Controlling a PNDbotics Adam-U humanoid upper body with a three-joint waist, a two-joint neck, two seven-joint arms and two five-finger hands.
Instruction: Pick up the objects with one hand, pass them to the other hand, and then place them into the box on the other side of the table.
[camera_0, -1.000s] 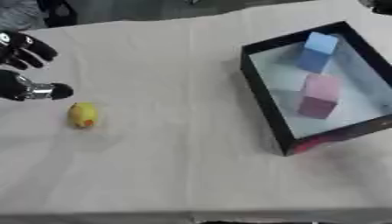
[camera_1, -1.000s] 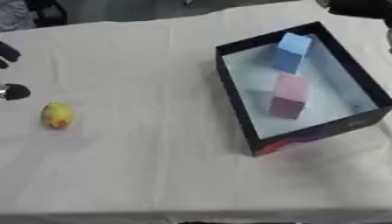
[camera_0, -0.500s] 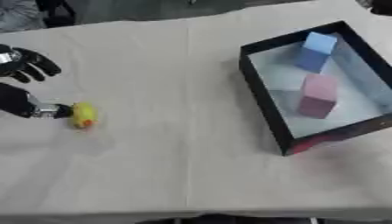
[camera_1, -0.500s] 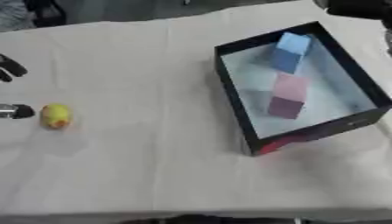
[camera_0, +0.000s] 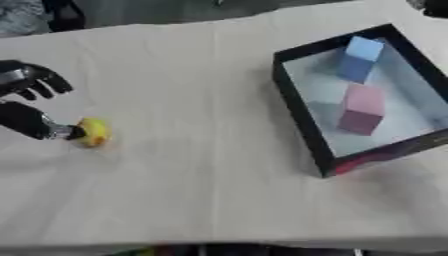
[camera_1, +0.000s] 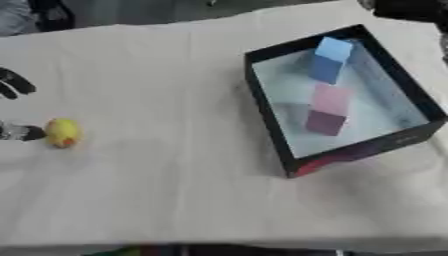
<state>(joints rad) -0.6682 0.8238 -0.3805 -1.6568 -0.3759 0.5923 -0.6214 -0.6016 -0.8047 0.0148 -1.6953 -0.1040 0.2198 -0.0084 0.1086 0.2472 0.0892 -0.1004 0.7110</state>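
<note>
1. Step in hand: the pickup. The left hand (camera_0: 31, 107) is at the counter's (camera_0: 192, 165) left edge, its thumb tip touching the small yellow object (camera_0: 92, 132) that lies on the cloth; its upper fingers (camera_0: 45, 84) are spread above and not yet round it, so it is not yet grasped.
2. The box (camera_0: 297, 112) sits well apart on the right, already holding a blue block (camera_0: 360, 59) and a pink block (camera_0: 360, 107).
3. The right hand is not seen; only a dark shape shows at the top right corner.
4. Next, I judge, the fingers must close over the object, then lift it toward the middle for the handover.
</note>
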